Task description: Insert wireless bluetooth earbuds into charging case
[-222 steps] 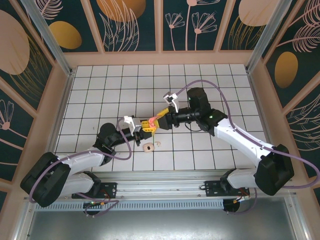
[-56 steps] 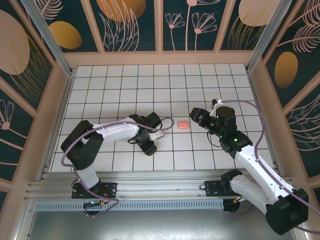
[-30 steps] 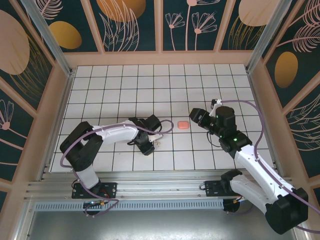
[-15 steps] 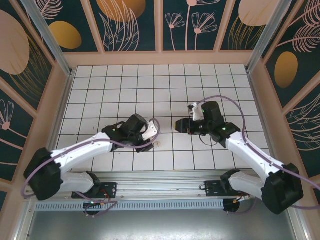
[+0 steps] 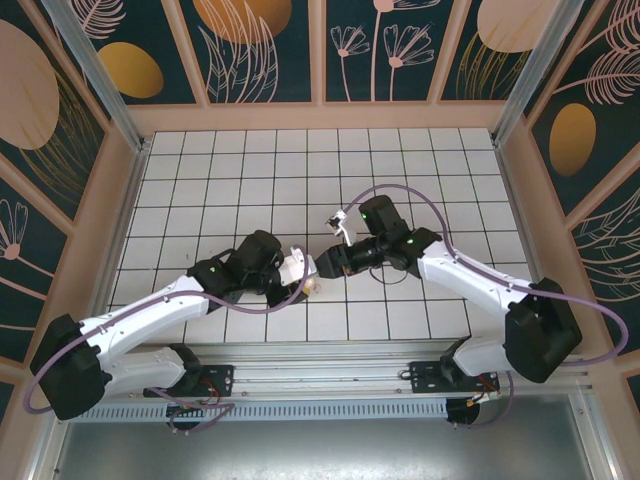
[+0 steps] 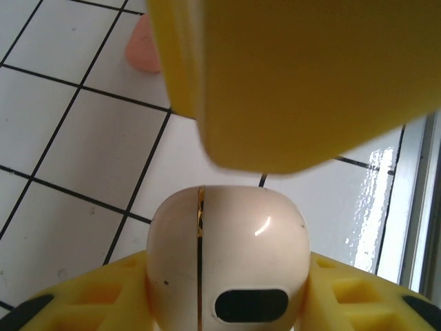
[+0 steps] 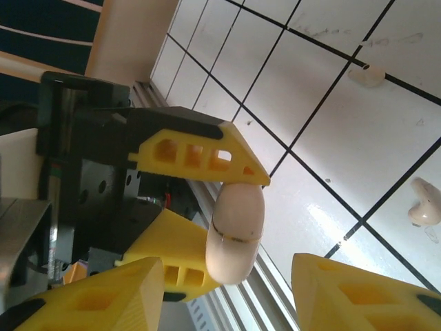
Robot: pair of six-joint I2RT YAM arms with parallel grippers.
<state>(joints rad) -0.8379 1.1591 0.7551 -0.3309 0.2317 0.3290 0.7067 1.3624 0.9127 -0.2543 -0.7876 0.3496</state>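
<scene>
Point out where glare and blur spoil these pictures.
Left wrist view: the upper yellow finger is a near, out-of-focus blur; the cream case is sharp with a small highlight. Right wrist view: glare whitens the tiles beside the case. Top view: evenly lit, sharp.

Robot test cell, lab-type enclosure. White bench (image 5: pixel 200 170) ruled in black grid squares. Silvery aluminium frame rail (image 5: pixel 330 375) along near edge. White-and-black left robot arm (image 5: pixel 140 320) and right robot arm (image 5: pixel 470 285) bolted there, purple cable (image 5: pixel 398 188) looping off. Dark teal wall panels (image 5: pixel 260 50), leaf and flower prints, tan wooden frames.
</scene>
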